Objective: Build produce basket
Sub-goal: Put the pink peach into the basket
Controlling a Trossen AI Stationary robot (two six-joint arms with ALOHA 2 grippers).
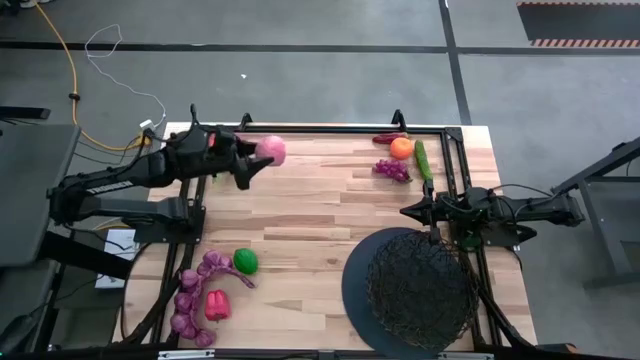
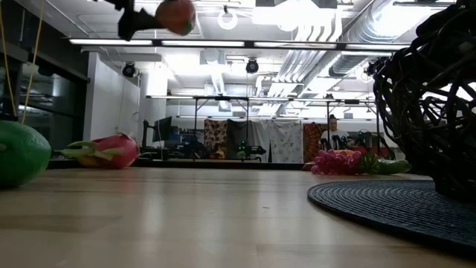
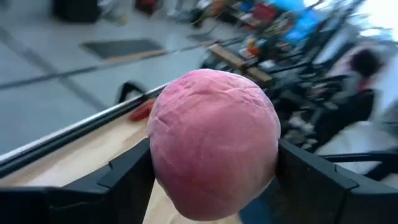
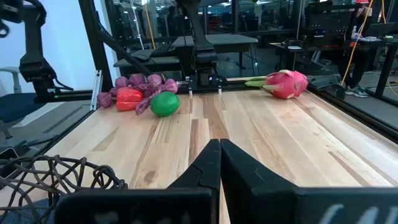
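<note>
My left gripper (image 1: 260,157) hangs high over the table's far left part, shut on a pink-red peach (image 1: 272,150); the low view shows the peach (image 2: 177,15) well above the table. The black wire basket (image 1: 420,290) stands on its dark disc base (image 1: 356,285) at the near right. My right gripper (image 4: 219,152) waits shut just beyond the basket. A green ball (image 1: 245,261), a string of purple onions (image 1: 192,290) and a red pepper (image 1: 216,305) lie at the near left. A pink dragon fruit (image 4: 283,84) lies on the table under the left arm. My left gripper pinches the peach between its two fingers (image 3: 124,171), one on each opposite side of the fruit (image 3: 163,168). The fingers reach out roughly level, toward the table's right. The peach is lifted clear, high above the table.
At the far right lie an orange (image 1: 401,148), a green cucumber (image 1: 422,160), a small grape bunch (image 1: 391,170) and a red pepper (image 1: 388,138). Bare wood (image 1: 310,220) spreads across the middle. A black frame rail (image 1: 340,128) runs along the far edge.
</note>
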